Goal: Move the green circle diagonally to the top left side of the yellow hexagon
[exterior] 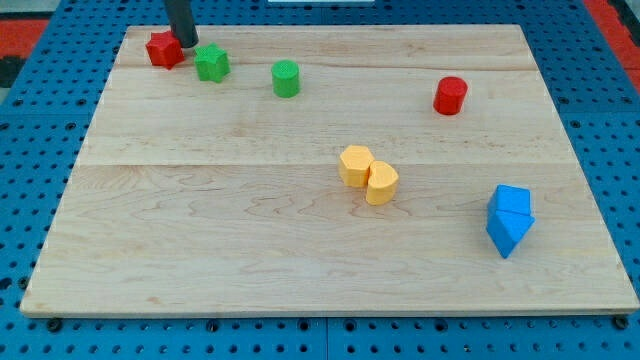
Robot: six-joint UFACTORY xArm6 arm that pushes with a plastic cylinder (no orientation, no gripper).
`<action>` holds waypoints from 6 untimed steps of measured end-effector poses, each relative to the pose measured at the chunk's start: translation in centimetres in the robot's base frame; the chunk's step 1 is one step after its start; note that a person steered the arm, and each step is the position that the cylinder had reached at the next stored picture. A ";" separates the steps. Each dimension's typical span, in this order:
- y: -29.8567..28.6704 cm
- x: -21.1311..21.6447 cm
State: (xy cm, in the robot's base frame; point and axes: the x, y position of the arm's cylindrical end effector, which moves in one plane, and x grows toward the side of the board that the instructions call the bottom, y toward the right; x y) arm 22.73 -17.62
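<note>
Tip (189,44) at upper left, between red block (164,49) and green star (211,63); no fingers to report; best rounding behind green circle (286,78), nudging toward yellow hexagon (355,165)'s upper-left corner.

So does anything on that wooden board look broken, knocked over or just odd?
Nothing stands out. All the blocks sit flat on the board, none damaged. My tip rests between the red block and the green star-like block.
</note>
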 end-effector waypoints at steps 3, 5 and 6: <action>7.6 5.5; 14.5 8.8; 11.0 16.5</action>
